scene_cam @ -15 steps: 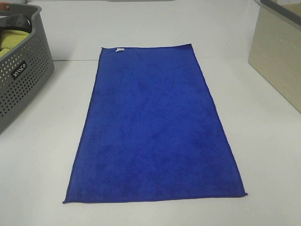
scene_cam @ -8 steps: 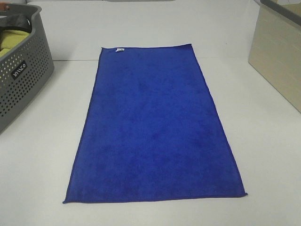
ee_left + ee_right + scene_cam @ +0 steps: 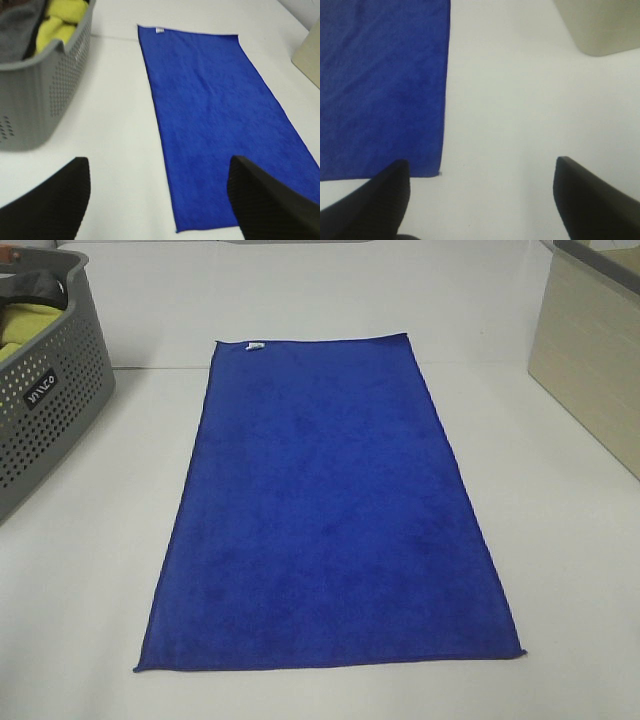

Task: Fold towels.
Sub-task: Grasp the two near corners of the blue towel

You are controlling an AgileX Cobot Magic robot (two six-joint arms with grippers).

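Two claws show only in their wrist views, and both stand wide with nothing between their black fingers: the left claw (image 3: 157, 162) hangs over the near left corner of the towel (image 3: 330, 510), and the right claw (image 3: 481, 162) over the bare tabletop (image 3: 560, 560) just right of the towel's near right corner. Neither touches the cloth. The royal-blue towel lies spread flat and unfolded in the middle of the white tabletop, its long sides running from near to far and its edges straight. A small white tag (image 3: 256, 346) sits on its far edge, close to the far left corner. Left of the towel and apart from it stands a grey perforated basket (image 3: 50, 410), with a yellow cloth (image 3: 62, 22) and a dark grey cloth (image 3: 17, 25) inside. At the far right, also apart from the towel, stands a beige bin (image 3: 590, 360), only partly in view.
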